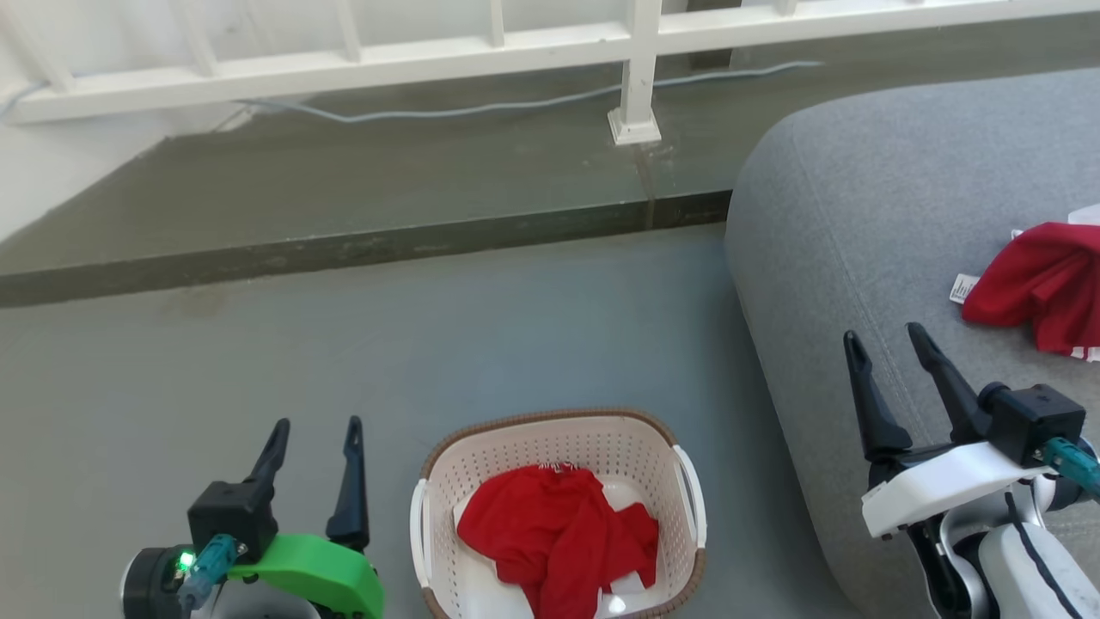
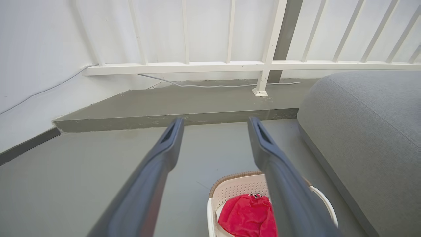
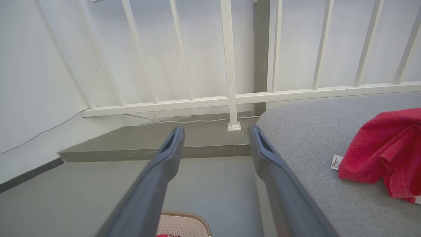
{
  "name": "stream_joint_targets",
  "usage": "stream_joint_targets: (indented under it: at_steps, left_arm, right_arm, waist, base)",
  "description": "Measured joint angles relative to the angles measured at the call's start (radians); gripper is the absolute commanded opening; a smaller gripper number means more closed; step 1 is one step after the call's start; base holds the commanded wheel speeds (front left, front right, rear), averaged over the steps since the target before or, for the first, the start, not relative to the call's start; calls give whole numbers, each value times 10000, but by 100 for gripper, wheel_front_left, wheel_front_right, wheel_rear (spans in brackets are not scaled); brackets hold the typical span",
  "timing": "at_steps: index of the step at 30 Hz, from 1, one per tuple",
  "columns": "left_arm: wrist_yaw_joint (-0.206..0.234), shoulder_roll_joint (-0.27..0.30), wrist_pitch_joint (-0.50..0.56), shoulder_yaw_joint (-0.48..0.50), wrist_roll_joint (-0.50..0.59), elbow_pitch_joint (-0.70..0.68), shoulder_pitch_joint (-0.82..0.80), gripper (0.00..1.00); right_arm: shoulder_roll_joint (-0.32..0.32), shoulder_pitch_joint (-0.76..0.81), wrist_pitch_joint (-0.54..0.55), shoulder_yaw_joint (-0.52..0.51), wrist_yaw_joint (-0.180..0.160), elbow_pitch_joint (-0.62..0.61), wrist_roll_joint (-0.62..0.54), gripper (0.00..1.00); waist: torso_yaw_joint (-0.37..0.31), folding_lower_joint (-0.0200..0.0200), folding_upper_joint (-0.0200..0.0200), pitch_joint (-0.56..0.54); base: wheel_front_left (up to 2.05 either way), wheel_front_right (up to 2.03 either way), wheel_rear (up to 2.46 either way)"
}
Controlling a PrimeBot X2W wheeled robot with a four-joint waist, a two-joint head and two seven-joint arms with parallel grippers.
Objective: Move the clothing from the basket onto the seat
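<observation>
lying crumpled, bright-red clothing [image 1: 559, 533], white panels, cream basket [image 1: 636, 447]

Cream perforated basket [image 1: 516, 451], brown woven-look rim, white side handles, standing upright. Inside the basket is a crumpled red garment [image 1: 550, 529], bunched in a heap over the white basket bottom. Grey woven seat [image 1: 859, 215], rounded corner, stitched seam, sits just right of the basket, not touching it. Second red garment [image 1: 1031, 284], crumpled, white tag and striped hem showing, lies on the seat well right of and beyond the basket.
</observation>
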Motion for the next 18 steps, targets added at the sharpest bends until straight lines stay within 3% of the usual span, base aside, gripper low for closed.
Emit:
stream_joint_targets:
  at_steps: [18]
  left_arm:
    - [-180, -190, 437, -897, 255, 13, -902, 100]
  right_arm:
    - [-205, -453, 105, -219, -69, -1440, 19, 100]
  waist:
    - [-324, 0, 0, 1909]
  base:
    - [0, 0, 0]
